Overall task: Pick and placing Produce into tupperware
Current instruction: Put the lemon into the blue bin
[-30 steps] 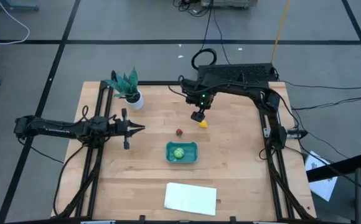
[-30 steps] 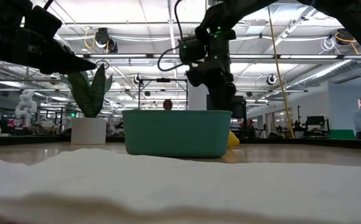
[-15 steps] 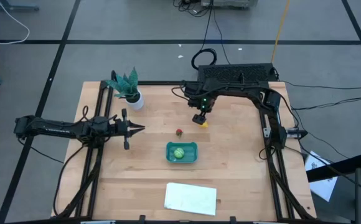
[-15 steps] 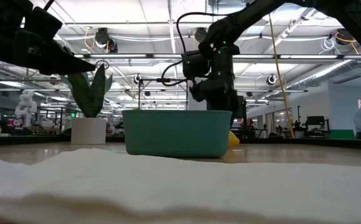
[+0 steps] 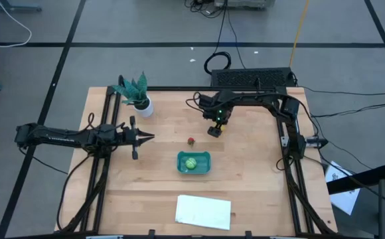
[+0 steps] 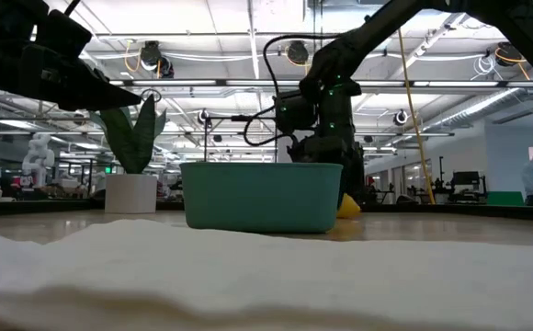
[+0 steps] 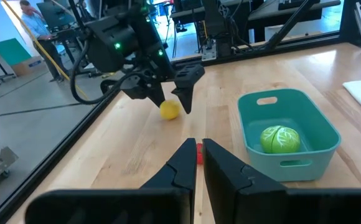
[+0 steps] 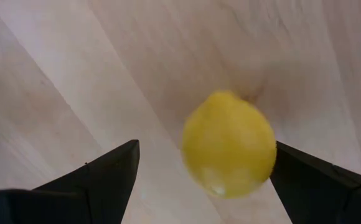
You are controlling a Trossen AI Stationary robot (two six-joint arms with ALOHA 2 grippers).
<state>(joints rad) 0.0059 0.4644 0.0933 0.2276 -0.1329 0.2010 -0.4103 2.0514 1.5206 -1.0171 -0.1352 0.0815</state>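
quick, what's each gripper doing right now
Left gripper: shut, empty, hovering over the table's left side.
Right gripper: open, fingers straddling the yellow lemon, not gripping it yet.

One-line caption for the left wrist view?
Right end effector open over the lemon; green produce in the container.

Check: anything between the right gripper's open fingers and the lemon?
Nothing. The right wrist view shows only bare wood between the right gripper and the lemon; its fingers straddle it.

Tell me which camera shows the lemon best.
The right wrist view: the lemon fills the frame between the open right gripper fingers. The left wrist view shows it small, the low view only an edge, the high view partly hides it.
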